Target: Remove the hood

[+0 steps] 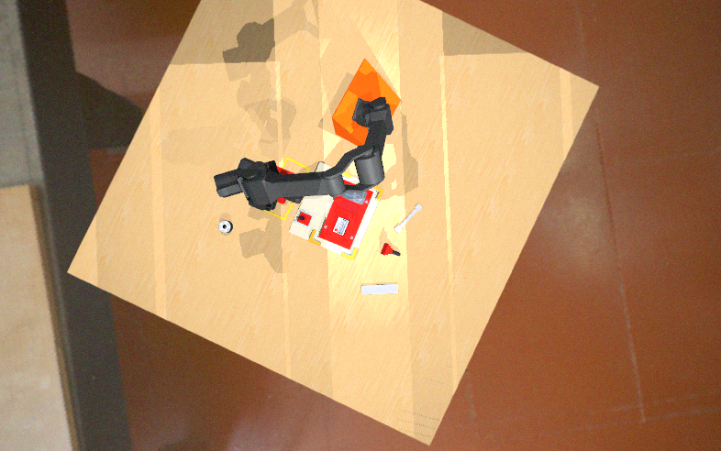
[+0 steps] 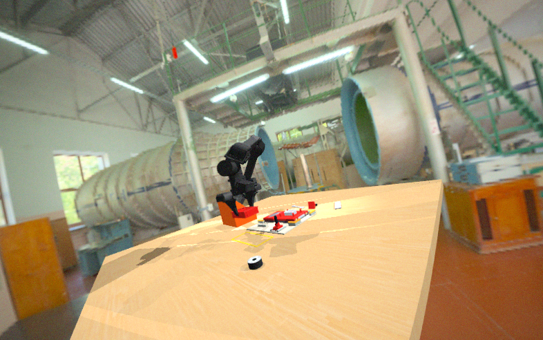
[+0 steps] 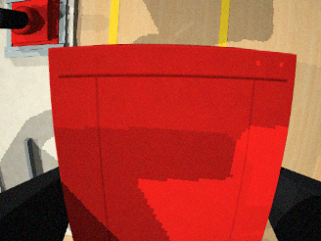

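My gripper is shut on the red hood, one finger on each side. The hood is held up off the table. From above it overlaps the yellow outline of the marked area; two of its lines run out past the hood's far edge in the wrist view. The arm covers much of the hood and the outline in the top view. The red and white toy car sits on the table beside the marked area, its hood off.
A white plate with a red and black switch lies between car and outline. The orange block is at the arm's base. A black-white wheel, a white wrench and a white bar lie around.
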Robot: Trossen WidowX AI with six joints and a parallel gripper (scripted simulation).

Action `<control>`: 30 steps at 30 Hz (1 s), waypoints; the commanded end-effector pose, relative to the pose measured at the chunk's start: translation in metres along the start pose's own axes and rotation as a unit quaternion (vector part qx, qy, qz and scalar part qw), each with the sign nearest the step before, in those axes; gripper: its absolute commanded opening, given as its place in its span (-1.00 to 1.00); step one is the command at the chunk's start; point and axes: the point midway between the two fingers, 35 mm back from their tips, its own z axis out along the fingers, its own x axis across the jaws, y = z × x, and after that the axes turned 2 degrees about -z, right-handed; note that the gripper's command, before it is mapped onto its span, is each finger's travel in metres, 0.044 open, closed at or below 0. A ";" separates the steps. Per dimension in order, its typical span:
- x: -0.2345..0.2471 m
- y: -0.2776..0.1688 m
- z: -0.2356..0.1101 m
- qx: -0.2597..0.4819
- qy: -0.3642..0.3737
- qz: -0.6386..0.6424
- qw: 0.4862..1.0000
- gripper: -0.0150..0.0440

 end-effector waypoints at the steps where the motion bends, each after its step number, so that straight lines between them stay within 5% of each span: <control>1: -0.002 0.000 0.002 0.001 -0.002 -0.003 1.000 -0.49; 30: -0.003 0.001 0.024 0.000 -0.002 -0.003 1.000 -0.49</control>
